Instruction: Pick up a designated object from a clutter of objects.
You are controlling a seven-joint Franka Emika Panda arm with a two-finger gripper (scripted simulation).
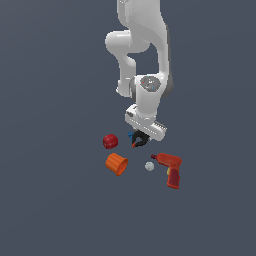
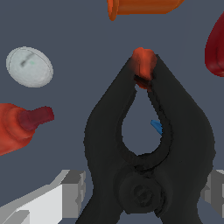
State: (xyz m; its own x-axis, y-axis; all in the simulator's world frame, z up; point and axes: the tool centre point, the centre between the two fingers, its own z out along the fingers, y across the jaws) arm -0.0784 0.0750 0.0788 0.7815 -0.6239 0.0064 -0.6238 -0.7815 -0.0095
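Dark slate-grey desk carries all items; no edge or wall is visible.

My jaws stand apart, one grey finger on each side of the black clamp. The wrist view shows the pads just beside the clamp's pivot area, but I cannot tell whether they touch it, so I cannot confirm a grip. My gripper sits low over the clutter in the exterior view.

The clamp lies directly under my wrist, its red-orange tips closed together and pointing toward the orange cup. In the exterior view it shows only as a small dark shape below my hand.

Partly hidden or cut off: the cup and the red round knob are cropped by the wrist frame; only the nose of the red power drill appears there. A tiny blue piece shows through the clamp's loop, mostly covered. The white ball is fully visible.

My arm reaches down steeply, wrist pointing at the desk. In the exterior view the knob lies to the left of my hand, the drill to the lower right.
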